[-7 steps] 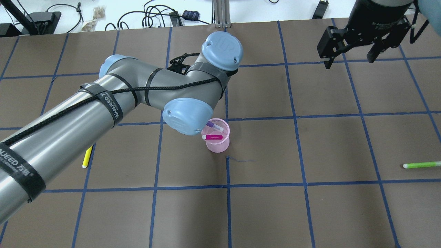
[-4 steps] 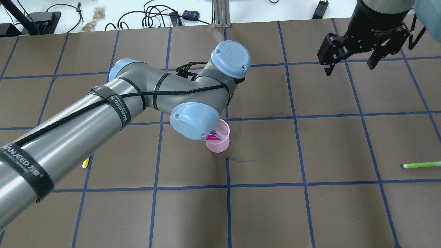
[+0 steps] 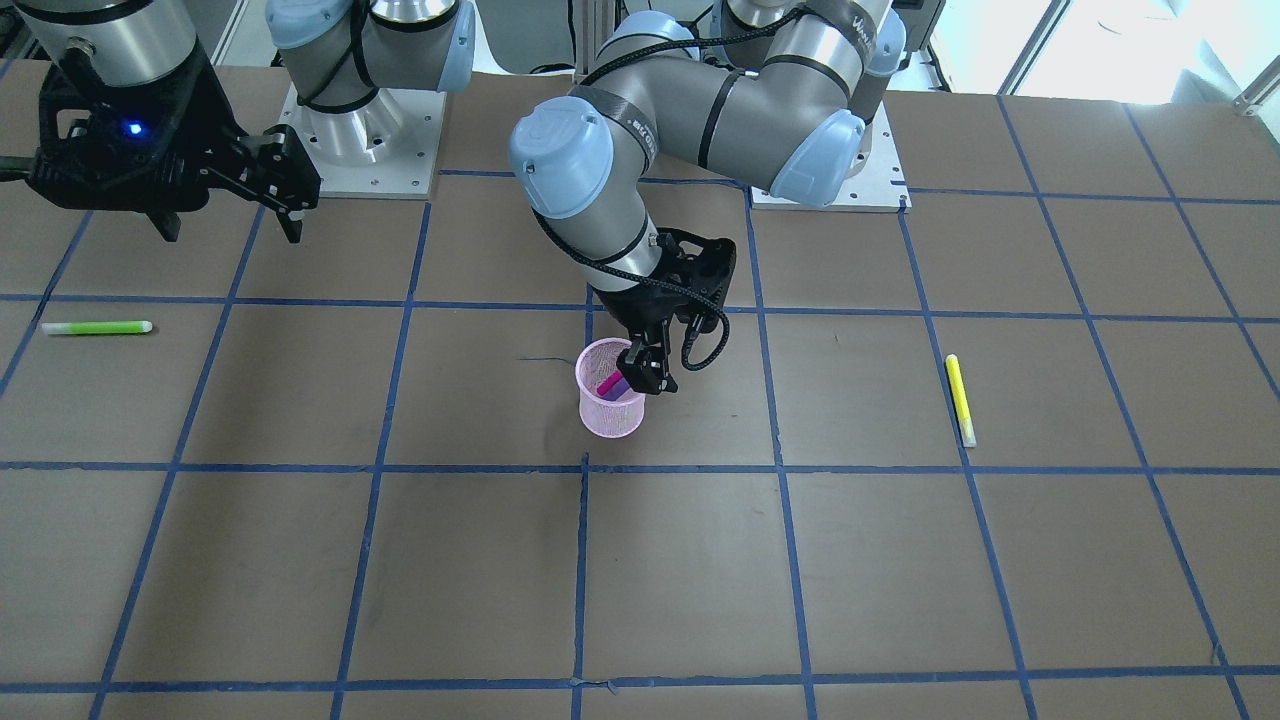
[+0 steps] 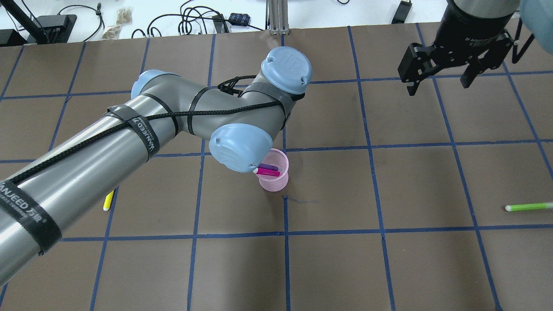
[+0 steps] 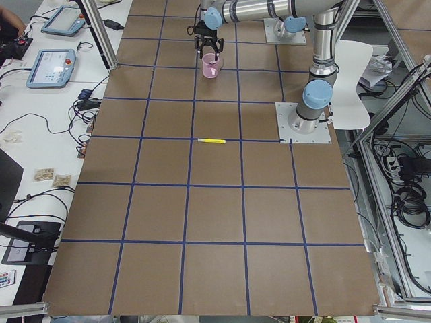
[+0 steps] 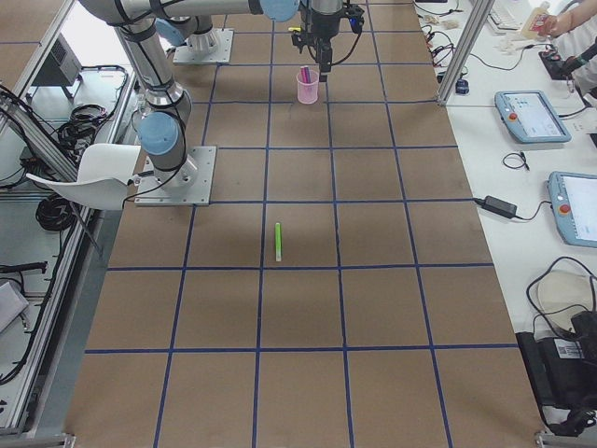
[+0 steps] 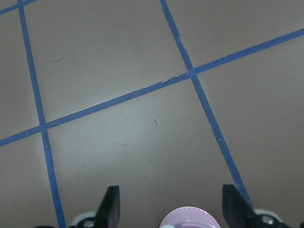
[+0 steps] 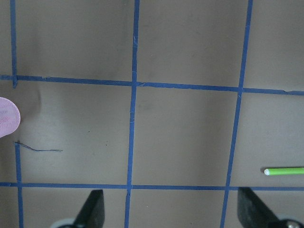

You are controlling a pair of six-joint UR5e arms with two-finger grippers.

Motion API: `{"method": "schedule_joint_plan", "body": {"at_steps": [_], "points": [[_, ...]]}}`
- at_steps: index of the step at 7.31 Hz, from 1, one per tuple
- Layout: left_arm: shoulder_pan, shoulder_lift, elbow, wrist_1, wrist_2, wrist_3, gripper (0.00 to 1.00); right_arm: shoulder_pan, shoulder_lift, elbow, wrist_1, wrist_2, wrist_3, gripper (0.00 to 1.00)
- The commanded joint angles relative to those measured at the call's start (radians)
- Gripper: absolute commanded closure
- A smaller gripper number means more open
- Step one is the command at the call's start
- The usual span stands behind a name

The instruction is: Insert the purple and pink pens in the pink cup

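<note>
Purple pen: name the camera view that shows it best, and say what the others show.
Overhead exterior: the purple pen lies clear inside the pink cup above the pink pen. Front-facing shows only a stub beside the left hand. The side views show it tiny; the wrist views show none.

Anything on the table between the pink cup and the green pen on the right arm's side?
No. In the overhead view, only bare brown table with blue tape lines separates the pink cup from the green pen.
</note>
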Motion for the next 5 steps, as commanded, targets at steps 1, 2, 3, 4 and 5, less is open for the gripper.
{"method": "schedule_joint_plan", "body": {"at_steps": [1, 2, 3, 4, 5], "points": [[0.087, 0.050, 0.018, -0.035, -0.007, 0.181, 0.00, 0.000, 0.002, 0.000, 0.000, 0.000, 0.000, 0.00], [0.150, 0.094, 0.054, -0.125, -0.061, 0.297, 0.00, 0.000, 0.002, 0.000, 0.000, 0.000, 0.000, 0.00], [0.234, 0.138, 0.112, -0.232, -0.114, 0.450, 0.00, 0.000, 0.002, 0.002, 0.000, 0.000, 0.000, 0.00], [0.312, 0.181, 0.143, -0.287, -0.116, 0.662, 0.00, 0.002, 0.000, 0.002, 0.002, 0.000, 0.000, 0.00], [0.369, 0.223, 0.139, -0.301, -0.116, 0.848, 0.00, 0.002, -0.003, 0.002, 0.002, 0.002, 0.000, 0.00]]}}
